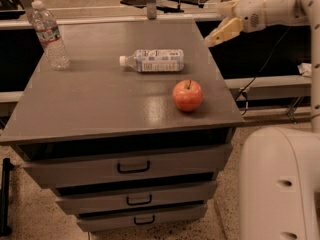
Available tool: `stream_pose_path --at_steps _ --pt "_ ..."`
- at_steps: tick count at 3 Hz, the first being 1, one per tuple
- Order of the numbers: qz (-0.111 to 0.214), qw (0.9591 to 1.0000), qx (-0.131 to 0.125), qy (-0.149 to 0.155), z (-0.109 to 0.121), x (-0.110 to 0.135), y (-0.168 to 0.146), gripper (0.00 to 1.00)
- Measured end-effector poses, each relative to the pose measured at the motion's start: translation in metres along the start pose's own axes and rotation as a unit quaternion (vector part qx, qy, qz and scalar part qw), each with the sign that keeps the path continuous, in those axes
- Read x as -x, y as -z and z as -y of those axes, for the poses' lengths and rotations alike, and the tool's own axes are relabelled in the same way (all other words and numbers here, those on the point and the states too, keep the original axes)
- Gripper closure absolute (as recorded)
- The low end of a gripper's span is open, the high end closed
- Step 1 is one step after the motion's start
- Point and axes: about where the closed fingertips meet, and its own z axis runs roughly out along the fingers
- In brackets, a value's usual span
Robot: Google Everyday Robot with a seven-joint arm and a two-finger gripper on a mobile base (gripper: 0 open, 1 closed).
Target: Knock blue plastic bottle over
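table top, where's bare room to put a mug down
Widest free patch: front left of the table top, bordered by the clear bottle and apple. Also bare behind the lying blue plastic bottle. Tightest between that bottle and apple. The gripper hangs beyond the back right edge.
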Motion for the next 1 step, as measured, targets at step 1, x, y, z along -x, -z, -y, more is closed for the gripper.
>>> stream_pose_path --at_steps 1 --pt "0.004 1.0000 -0.007 -0.001 0.0019 -0.0008 0.0091 0.00"
